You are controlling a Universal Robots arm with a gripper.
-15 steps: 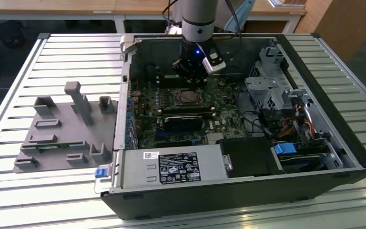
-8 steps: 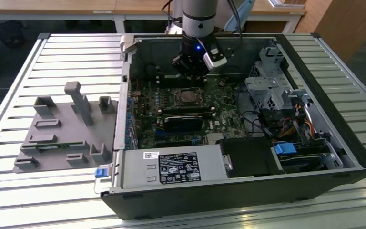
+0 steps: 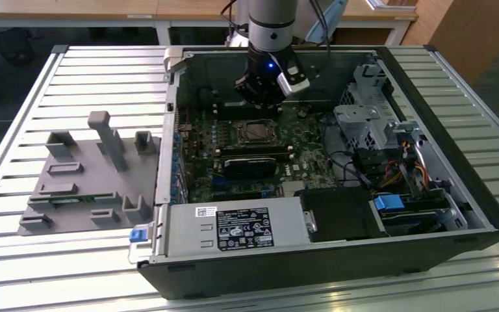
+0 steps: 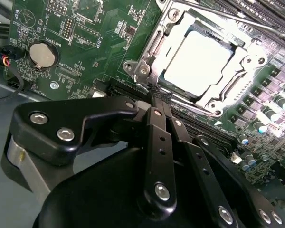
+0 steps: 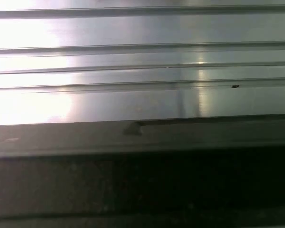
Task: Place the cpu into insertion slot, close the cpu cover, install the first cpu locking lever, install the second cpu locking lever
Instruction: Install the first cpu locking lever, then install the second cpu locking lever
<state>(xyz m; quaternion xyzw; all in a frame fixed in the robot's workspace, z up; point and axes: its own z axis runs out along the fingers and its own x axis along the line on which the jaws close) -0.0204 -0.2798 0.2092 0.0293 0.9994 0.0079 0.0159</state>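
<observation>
Sunlight glares off the cpu [image 4: 195,61], a pale square metal face lying flat in the insertion slot [image 4: 147,47], whose silvery rim sits on the green motherboard [image 4: 90,52]. The cpu cover [image 4: 228,88] frames it, a thin shiny plate with a window cut through. Just beside the socket's edge, the gripper [image 4: 157,95] has its black fingers pressed together, clenched on nothing. In the exterior view it hangs inside the open computer case [image 3: 457,195], just behind the socket [image 3: 256,132].
</observation>
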